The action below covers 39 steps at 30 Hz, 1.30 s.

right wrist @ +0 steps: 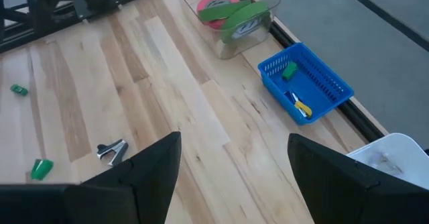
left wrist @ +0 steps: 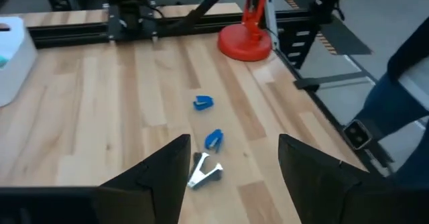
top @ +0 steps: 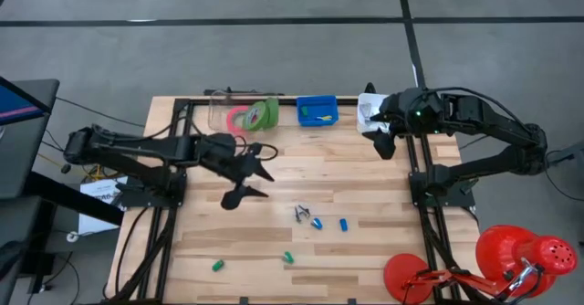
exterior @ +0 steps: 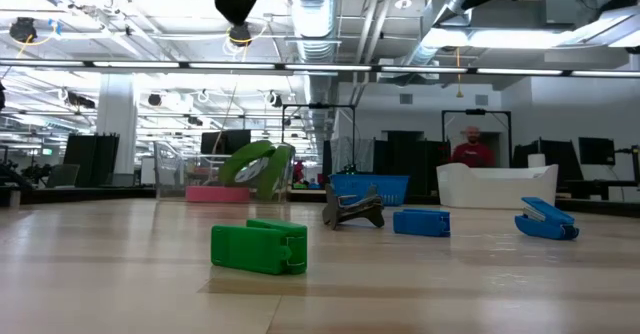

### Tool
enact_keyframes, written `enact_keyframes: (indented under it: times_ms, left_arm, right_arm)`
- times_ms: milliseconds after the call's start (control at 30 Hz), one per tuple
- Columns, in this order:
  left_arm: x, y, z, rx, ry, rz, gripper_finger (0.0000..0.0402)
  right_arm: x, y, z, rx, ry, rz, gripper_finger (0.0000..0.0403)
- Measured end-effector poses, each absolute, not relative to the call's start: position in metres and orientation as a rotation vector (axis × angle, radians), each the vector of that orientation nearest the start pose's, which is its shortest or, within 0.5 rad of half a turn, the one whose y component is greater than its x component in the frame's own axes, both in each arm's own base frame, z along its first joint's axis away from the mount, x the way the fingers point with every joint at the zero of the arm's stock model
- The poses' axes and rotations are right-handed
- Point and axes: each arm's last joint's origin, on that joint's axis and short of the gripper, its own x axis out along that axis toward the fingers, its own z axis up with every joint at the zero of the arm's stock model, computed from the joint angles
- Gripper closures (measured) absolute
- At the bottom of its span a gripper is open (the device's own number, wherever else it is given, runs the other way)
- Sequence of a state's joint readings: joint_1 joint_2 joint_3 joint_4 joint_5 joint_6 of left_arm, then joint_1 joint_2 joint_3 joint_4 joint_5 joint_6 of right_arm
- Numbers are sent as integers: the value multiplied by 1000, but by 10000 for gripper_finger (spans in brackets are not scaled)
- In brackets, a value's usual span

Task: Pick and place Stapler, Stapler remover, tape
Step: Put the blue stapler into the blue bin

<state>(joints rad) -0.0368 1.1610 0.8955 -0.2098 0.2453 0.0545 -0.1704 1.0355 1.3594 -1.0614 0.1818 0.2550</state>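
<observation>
The tape rolls [top: 254, 116] sit in the clear bin [top: 224, 110] already. Small staplers [top: 343, 224] and the silver remover [top: 301, 214] lie on the table [top: 365, 259]. The left gripper [top: 253, 184] hangs over them, fingers apart, empty. The right gripper [top: 380, 141] waits open near the blue basket [top: 317, 111].

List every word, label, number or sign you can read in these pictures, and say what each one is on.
No text reads in any view.
Green tape roll in the clear container: a white patch with a dark mark on its face, too small to read.
White sheets on the floor beside the table's left side: printed, too small to read.
Blue basket, white bin, staplers and red lamp: no lettering visible.
</observation>
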Motion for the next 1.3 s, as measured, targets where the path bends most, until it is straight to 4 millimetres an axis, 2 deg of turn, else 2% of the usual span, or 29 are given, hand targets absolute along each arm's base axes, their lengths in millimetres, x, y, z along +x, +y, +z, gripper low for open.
enact_keyframes:
  times_ms: [300,600,833,1100,1300]
  left_arm:
    - [249,-37,294,-48,492,-329,190]
    - [251,-29,294,-35,493,-230,200]
    - [252,-19,294,-25,490,-194,206]
    - [252,-8,294,-35,490,-153,207]
    - [252,1,294,-44,489,-119,207]
  right_arm:
    - [168,-24,400,216,703,-375,138]
    - [168,-1,397,164,749,-241,138]
    - [180,21,367,148,836,-140,138]
    - [204,51,326,65,956,-39,138]
    - [223,70,304,4,1058,-1,138]
